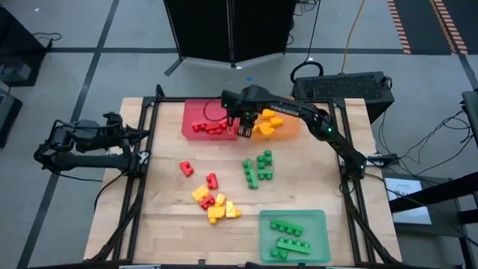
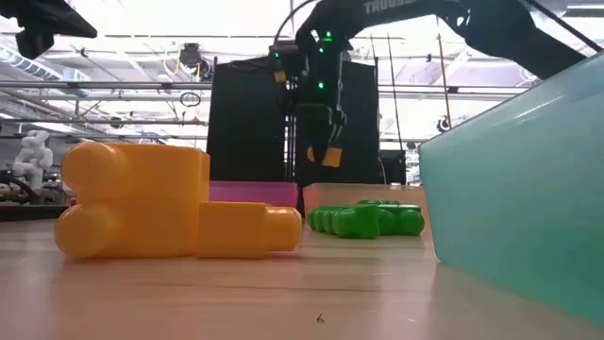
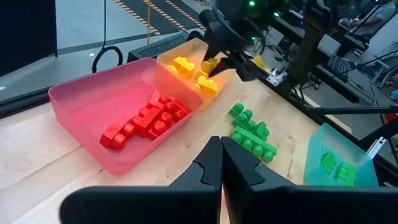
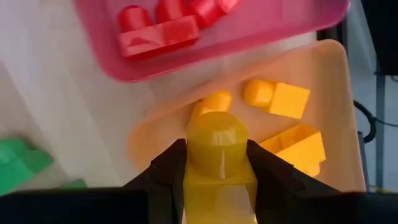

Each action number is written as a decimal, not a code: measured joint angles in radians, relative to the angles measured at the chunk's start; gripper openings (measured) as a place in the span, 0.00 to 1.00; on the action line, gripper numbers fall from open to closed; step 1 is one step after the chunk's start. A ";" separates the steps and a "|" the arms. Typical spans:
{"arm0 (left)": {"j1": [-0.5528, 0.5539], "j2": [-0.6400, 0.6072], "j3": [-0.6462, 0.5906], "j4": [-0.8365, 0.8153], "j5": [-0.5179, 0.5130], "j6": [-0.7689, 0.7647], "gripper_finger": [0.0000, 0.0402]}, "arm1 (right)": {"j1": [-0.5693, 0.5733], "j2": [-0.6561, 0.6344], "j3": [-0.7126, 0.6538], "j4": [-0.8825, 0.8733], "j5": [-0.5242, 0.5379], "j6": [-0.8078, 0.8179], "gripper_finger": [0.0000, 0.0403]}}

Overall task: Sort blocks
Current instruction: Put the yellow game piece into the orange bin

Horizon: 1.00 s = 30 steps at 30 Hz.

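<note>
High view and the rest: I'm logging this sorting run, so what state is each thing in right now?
Right end effector: shut on a yellow block, above the orange tray.
Left end effector: shut, empty, parked at the table's left edge.
Red tray: holds red blocks.
Orange tray: holds yellow blocks.
Green tray: holds green blocks.
Table: loose red, yellow and green blocks remain unsorted.

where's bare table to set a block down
Free: the table's left strip, beside the loose red blocks, and the near-left corner left of the green tray. Crowded: the middle, with yellow blocks and green blocks.
</note>
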 joint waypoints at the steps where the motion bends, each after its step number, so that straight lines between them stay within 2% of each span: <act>1: 0.000 0.000 0.000 0.000 0.000 0.000 0.00 | -0.010 0.000 0.000 0.007 -0.001 0.004 0.29; 3: 0.000 0.000 0.000 0.000 0.000 0.000 0.00 | -0.029 0.000 0.002 0.018 -0.008 0.031 0.30; 4: 0.000 0.000 0.000 0.000 0.000 0.000 0.00 | -0.037 -0.001 0.002 0.010 -0.022 0.049 0.35; 9: 0.000 0.000 0.000 0.000 0.000 0.001 0.00 | -0.054 -0.001 0.001 -0.025 -0.079 0.108 0.71; 11: 0.000 0.000 0.000 0.000 -0.001 0.001 0.00 | -0.053 -0.001 0.002 -0.019 -0.079 0.110 0.82; 13: 0.000 0.000 0.000 0.000 -0.001 0.001 0.00 | -0.053 -0.001 0.002 -0.015 -0.081 0.133 0.87; 17: 0.000 0.000 0.000 0.000 -0.001 0.001 0.00 | -0.026 -0.011 0.002 0.006 -0.229 0.153 0.88; 20: 0.000 0.000 0.000 0.000 -0.004 0.002 0.00 | 0.058 -0.022 0.006 0.061 -0.430 0.142 0.85; 22: 0.000 0.000 0.000 0.000 -0.004 0.001 0.00 | 0.137 -0.025 0.007 0.101 -0.513 0.121 0.84; 25: 0.000 0.000 0.000 0.000 -0.004 0.001 0.00 | 0.262 -0.025 0.007 0.155 -0.524 0.057 0.84; 30: 0.000 0.000 0.000 0.000 -0.006 0.002 0.00 | 0.427 0.002 0.007 0.269 -0.430 -0.005 0.83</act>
